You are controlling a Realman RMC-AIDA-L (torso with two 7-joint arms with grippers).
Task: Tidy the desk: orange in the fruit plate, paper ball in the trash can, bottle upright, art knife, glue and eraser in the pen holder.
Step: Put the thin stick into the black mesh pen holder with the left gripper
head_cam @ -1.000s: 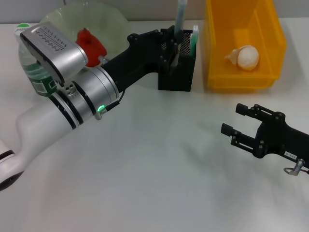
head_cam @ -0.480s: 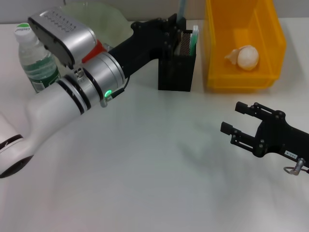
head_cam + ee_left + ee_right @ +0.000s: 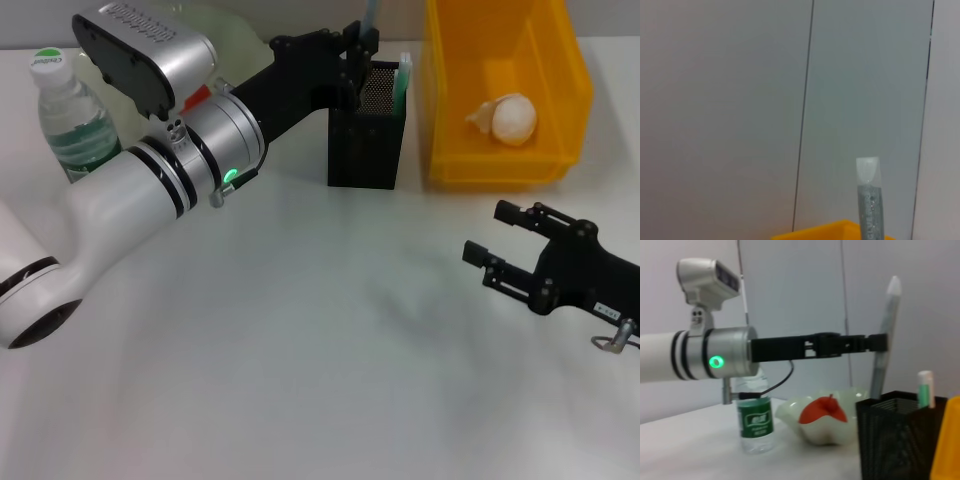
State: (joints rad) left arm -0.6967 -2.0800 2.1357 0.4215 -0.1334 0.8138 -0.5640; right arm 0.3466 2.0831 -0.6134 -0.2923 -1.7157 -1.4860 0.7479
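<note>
Head view: left hand [image 3: 362,45] higher above pen holder [image 3: 366,125], clamping glue [image 3: 885,337].

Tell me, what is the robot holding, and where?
The left gripper holds a grey glittery glue tube around its middle, above the black mesh pen holder. The right gripper is empty.

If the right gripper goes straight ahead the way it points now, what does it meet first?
Probably the pen holder, which stands ahead of the right gripper across bare table; depth is uncertain.
</note>
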